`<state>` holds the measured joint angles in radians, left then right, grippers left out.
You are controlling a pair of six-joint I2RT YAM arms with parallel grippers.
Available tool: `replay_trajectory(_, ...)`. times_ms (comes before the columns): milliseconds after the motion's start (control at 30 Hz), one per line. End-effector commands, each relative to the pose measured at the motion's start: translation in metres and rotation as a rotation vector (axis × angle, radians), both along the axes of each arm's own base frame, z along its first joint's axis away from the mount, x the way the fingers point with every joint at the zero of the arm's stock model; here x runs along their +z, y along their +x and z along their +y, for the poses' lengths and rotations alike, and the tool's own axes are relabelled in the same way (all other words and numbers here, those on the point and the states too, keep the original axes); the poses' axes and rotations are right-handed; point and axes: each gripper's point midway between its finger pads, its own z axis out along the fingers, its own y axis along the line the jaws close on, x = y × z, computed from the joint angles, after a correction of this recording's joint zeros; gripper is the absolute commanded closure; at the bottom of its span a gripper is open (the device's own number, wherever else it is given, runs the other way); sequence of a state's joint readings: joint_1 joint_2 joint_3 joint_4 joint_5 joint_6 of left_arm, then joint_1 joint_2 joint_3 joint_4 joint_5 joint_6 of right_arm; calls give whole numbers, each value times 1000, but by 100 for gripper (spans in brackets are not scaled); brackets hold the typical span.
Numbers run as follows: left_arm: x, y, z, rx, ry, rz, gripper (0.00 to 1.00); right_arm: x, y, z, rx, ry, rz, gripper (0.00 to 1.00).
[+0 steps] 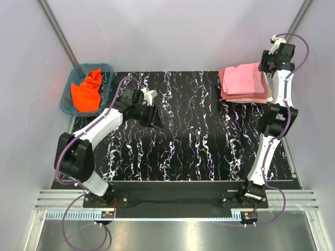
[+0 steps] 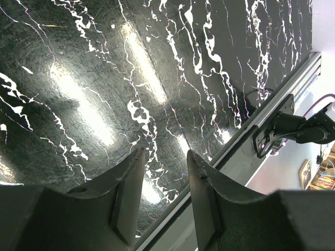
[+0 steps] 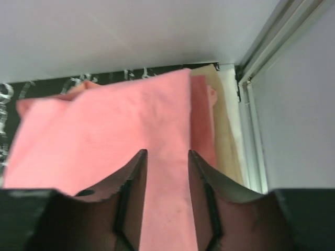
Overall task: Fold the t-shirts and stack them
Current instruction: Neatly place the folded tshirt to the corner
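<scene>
A folded light pink t-shirt (image 1: 243,78) lies on top of a stack at the table's far right; it also shows in the right wrist view (image 3: 104,136). Under it are a rose-red t-shirt (image 3: 201,120) and a cream t-shirt (image 3: 222,123). A bright orange t-shirt (image 1: 88,91) lies crumpled in the teal basket (image 1: 67,99). My right gripper (image 3: 166,154) is open and empty just above the stack's right part. My left gripper (image 2: 165,154) is open and empty above the bare table, left of centre.
The black marbled table (image 1: 193,141) spans the middle. A metal rail (image 2: 272,104) runs along the table's edge. Frame posts (image 1: 57,31) stand at the far corners, and a white wall (image 3: 131,31) is right behind the stack.
</scene>
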<state>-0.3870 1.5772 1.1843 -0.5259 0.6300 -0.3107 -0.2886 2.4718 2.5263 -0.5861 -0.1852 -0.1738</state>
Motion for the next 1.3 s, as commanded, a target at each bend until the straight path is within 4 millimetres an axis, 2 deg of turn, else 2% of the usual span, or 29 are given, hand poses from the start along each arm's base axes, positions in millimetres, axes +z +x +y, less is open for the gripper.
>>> replay_trajectory(0,33,3,-4,-23,-61,-86,57,64,-8,27,-7,94,-109,58)
replay_trajectory(67,37,1,-4,-25,-68,-95,57,57,-15,23,-62,100,-72,59)
replay_trajectory(133,42,0,-3,-24,-69,-113,57,44,-24,20,-96,112,-19,52)
replay_trajectory(167,43,0,-2,-21,-68,-118,57,45,-28,19,-111,111,-13,49)
replay_trajectory(333,52,-1,-2,-22,-78,-141,57,22,-47,6,-268,172,73,46)
replay_trajectory(467,54,-2,-1,-20,-79,-149,56,12,-61,-1,-354,246,101,46)
replay_trajectory(767,59,-4,1,-15,-81,-164,56,0,-72,-18,-563,341,89,46)
replay_trajectory(900,60,-4,0,-18,-85,-164,56,-14,-78,-18,-609,391,107,48)
replay_trajectory(967,59,-4,0,-19,-85,-162,56,-12,-79,-18,-620,404,90,49)
replay_trajectory(1000,58,-4,0,-19,-84,-159,56,-18,-81,-15,-629,423,97,49)
replay_trajectory(1067,59,-4,-1,-20,-86,-160,56,-17,-80,-14,-632,441,82,50)
replay_trajectory(1100,58,-4,0,-20,-85,-159,56,-24,-82,-13,-645,453,90,50)
replay_trajectory(1267,57,-4,0,-17,-81,-157,56,-28,-81,-14,-662,465,66,52)
